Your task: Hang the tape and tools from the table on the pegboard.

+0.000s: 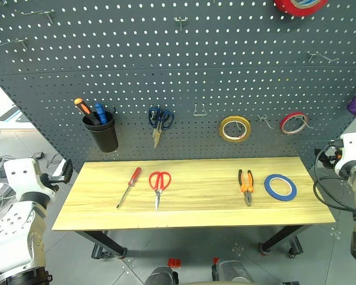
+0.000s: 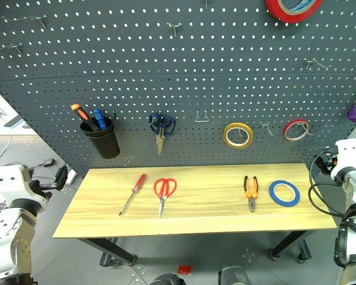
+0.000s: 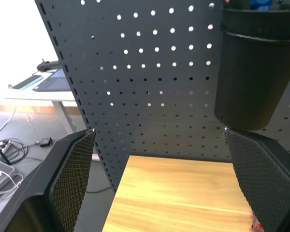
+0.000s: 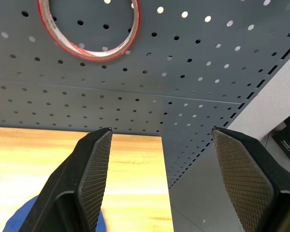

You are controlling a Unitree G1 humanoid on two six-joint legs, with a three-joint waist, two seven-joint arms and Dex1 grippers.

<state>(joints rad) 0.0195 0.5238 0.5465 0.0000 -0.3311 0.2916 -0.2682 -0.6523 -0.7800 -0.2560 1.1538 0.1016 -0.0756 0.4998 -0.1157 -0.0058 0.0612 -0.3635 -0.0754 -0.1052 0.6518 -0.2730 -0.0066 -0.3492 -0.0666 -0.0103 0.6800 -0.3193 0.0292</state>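
A dark grey pegboard [image 1: 184, 77] rises behind a long wood-grain surface [image 1: 196, 211] on which all four items wait to be hung: the red-handled screwdriver [image 1: 129, 186] towards the left, the red scissors [image 1: 159, 186] just beside it, the orange-and-black pliers [image 1: 246, 185] right of centre, and the blue tape ring [image 1: 280, 187] close by the pliers near the right end. On the board hang a black cup [image 1: 102, 133] of screwdrivers, blue scissors [image 1: 159, 120], a yellow roll [image 1: 235, 128] and a red roll [image 1: 293, 122]. The likeliest trouble lies ahead: the flat tape and thin tools lie low on the surface, so a pinch may slide off, and a bare hook [image 1: 201, 110] is a small target to miss. The left gripper [image 3: 159, 179] sits off the surface's left end, pointing roughly level at the board beneath the cup, jaws spread wide and empty. The right gripper [image 4: 159, 179] hangs at the right end near the tape, tilted slightly down, jaws apart and holding nothing.
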